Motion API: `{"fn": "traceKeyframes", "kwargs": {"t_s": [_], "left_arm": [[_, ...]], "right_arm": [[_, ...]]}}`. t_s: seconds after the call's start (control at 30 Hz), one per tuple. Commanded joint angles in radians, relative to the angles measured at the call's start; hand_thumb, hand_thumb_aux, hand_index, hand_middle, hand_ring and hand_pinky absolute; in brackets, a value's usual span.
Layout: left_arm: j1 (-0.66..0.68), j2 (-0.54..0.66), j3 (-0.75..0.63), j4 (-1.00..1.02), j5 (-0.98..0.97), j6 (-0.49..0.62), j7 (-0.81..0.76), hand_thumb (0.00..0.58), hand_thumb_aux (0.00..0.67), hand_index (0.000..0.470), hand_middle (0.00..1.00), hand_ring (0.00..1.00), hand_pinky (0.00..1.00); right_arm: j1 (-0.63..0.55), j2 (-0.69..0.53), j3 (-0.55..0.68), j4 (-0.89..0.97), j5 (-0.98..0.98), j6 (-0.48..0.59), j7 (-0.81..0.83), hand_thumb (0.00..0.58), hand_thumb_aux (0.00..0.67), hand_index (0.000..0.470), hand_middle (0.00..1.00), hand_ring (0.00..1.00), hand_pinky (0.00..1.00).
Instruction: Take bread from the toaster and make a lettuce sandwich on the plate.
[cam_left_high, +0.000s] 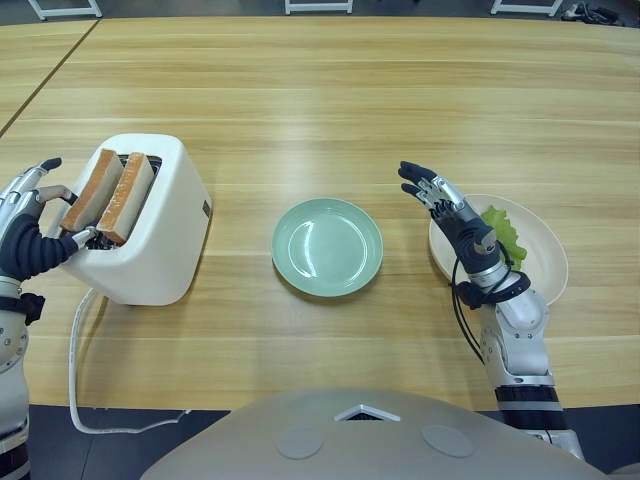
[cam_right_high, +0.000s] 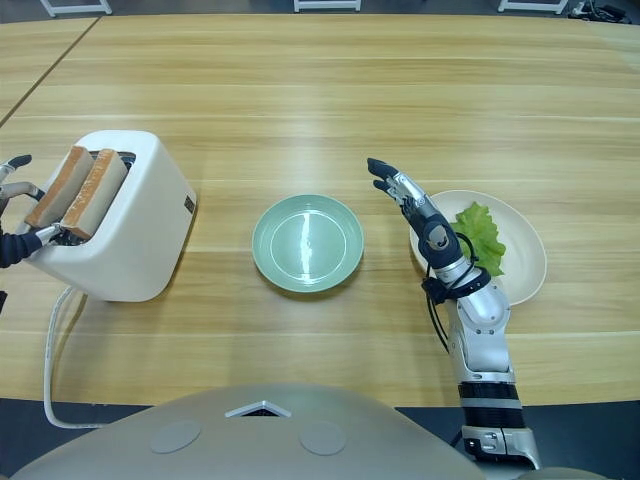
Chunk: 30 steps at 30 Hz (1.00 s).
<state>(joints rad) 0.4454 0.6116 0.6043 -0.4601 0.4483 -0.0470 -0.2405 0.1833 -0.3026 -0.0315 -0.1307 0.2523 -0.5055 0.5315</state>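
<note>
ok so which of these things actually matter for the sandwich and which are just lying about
For the job: toaster, two bread slices in it, lettuce, empty green plate.

Just there: cream plate under the lettuce, the toaster's cord.

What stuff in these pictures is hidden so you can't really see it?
- Bottoms of the bread slices: both views, down inside the toaster.
- Part of the lettuce: both views, behind the right hand.
- Most of the left hand: right eye view, cut off by the left edge.
- Whether the left hand grips the bread: left eye view, the slice and toaster block the contact.
</note>
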Motion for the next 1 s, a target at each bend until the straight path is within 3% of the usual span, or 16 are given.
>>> {"fn": "traceKeyframes", "kwargs": {"t_s": [0.03,0.43,0.7,1.0], "left_arm": [[-0.015,-0.007,0.013,-0.012,-0.022,-0.008,0.007,0.580,0.670,0.470,0.00,0.00,0.00],[-0.037,-0.021,0.035,-0.014,-0.063,-0.038,0.037,0.580,0.670,0.470,0.00,0.00,0.00],[-0.093,-0.034,0.129,-0.064,-0.187,-0.091,0.073,0.580,0.670,0.470,0.00,0.00,0.00],[-0.154,-0.037,0.121,-0.113,-0.236,-0.087,0.067,0.580,0.670,0.470,0.00,0.00,0.00]], "right_arm": [[0.004,-0.007,-0.002,-0.008,-0.003,0.009,0.000,0.000,0.000,0.000,0.00,0.00,0.00],[0.003,-0.010,-0.004,-0.010,-0.003,0.011,0.000,0.000,0.000,0.000,0.00,0.00,0.00],[0.000,-0.011,-0.004,-0.010,-0.004,0.012,0.000,0.000,0.000,0.000,0.00,0.00,0.00],[-0.007,-0.010,-0.002,-0.006,-0.005,0.013,0.002,0.000,0.000,0.000,0.00,0.00,0.00]]}}
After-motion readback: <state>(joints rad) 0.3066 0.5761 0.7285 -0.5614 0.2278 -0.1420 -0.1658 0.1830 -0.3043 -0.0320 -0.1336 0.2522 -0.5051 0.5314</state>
